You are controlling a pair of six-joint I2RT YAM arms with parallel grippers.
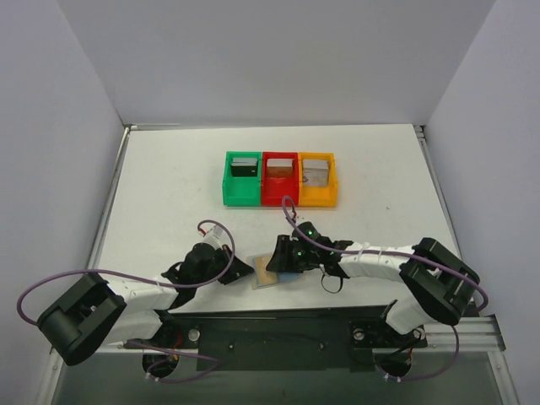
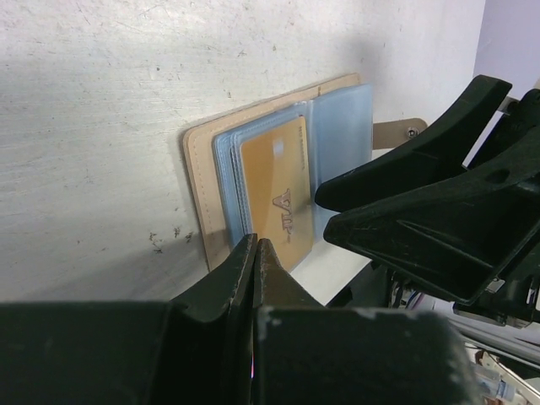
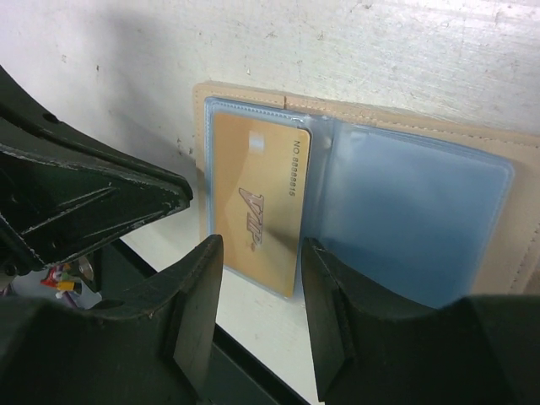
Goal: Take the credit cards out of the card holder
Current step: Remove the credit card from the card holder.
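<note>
Gold card [image 3: 257, 202] between half-open right tool [image 3: 261, 246] fingers; left tool [image 2: 256, 246] shut, touching card holder [image 2: 196, 160] edge

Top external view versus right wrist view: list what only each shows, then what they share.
Only top external: the green bin, red bin and orange bin at the far side, with cards inside, and both whole arms. Only right wrist: the gold card with its printed lettering, and that the blue pocket beside it is empty. Both: the open card holder, the left gripper shut at its edge, and the right gripper open over the gold card.
</note>
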